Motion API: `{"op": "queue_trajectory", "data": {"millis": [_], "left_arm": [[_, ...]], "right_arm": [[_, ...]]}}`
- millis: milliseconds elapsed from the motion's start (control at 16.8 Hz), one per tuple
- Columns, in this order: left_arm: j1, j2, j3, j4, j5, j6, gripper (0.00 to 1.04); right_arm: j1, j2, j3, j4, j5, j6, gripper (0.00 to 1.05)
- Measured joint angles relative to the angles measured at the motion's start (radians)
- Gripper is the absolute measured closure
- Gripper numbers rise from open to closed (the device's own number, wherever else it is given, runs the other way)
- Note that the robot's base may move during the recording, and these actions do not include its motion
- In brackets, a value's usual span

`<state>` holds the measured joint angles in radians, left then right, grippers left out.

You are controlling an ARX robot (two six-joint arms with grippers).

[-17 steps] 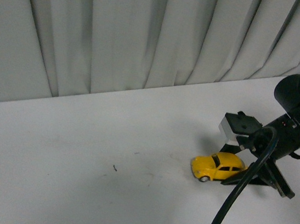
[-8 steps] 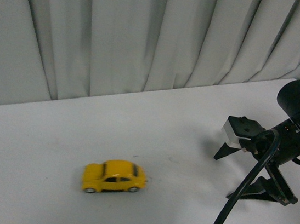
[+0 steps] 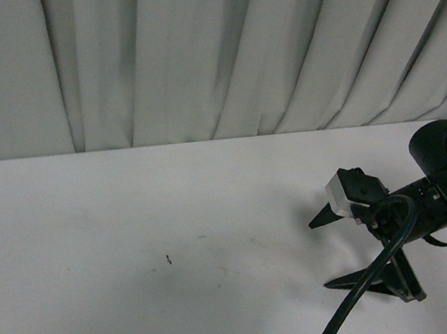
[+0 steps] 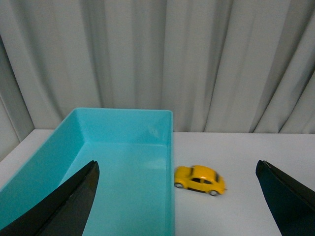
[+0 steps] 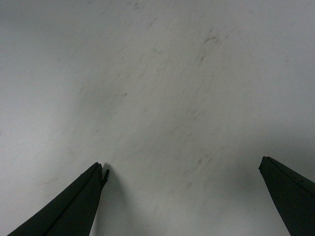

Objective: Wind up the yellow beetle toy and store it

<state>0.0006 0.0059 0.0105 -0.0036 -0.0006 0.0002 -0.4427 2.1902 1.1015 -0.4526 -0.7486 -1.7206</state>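
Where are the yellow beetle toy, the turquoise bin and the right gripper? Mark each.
yellow beetle toy [image 4: 199,179], left wrist view, on its side door.
turquoise bin [image 4: 123,130], left wrist view, on its inner back wall.
right gripper [image 3: 319,254], front view, midway between its fingertips.

yellow beetle toy [image 4: 199,180] blurred, teal bin [image 4: 123,133] cropped

i see a pleated grey curtain [image 3: 182,46] at twelve o'clock, behind the white table [image 3: 91,298]. a dark speck [image 3: 168,259] sits at six o'clock. the left wrist camera shows a turquoise bin [image 4: 39,172].
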Motion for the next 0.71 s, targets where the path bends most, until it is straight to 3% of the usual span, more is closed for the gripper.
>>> {"op": "queue_trajectory", "data": {"millis": [178,357,713], "left_arm": [[0.000,0.000,0.000,0.000,0.000,0.000,0.07],[0.000,0.000,0.000,0.000,0.000,0.000,0.07],[0.000,0.000,0.000,0.000,0.000,0.000,0.07]], "right_arm": [[0.028,-0.040,-0.034,0.163,-0.176,0.099,0.07],[0.041,-0.093,-0.045,0.289,-0.278,0.243,0.07],[0.060,-0.137,-0.132,0.518,-0.344,0.539,0.07]]}}
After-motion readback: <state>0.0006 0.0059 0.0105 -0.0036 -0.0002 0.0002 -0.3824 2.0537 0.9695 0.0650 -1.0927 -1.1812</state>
